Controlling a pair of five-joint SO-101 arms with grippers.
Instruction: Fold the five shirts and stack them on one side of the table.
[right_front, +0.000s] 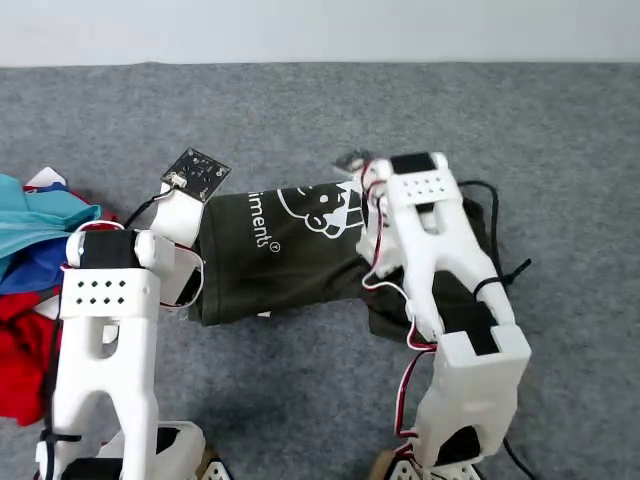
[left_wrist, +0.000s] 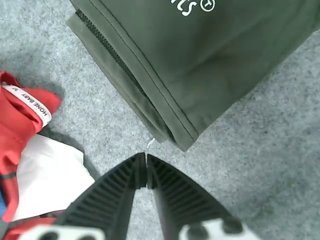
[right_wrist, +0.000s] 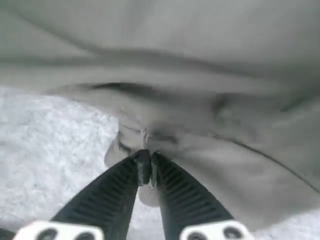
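A dark green shirt (right_front: 280, 250) with white print lies partly folded in the middle of the grey table, between the two arms. My left gripper (left_wrist: 146, 170) is shut and holds nothing. It hovers over bare carpet just off the folded corner of the green shirt (left_wrist: 200, 65). My right gripper (right_wrist: 146, 167) is shut, pinching a bunched edge of the green shirt (right_wrist: 200, 100) where the cloth meets the carpet. The right arm (right_front: 440, 250) covers the right part of the shirt in the high view.
A loose pile at the table's left edge holds a teal shirt (right_front: 40, 215), a blue shirt (right_front: 35, 262) and a red shirt (right_front: 20, 340). The red shirt (left_wrist: 20, 125) with a white label lies close beside my left gripper. Bare carpet (right_front: 300, 390) lies in front of the green shirt.
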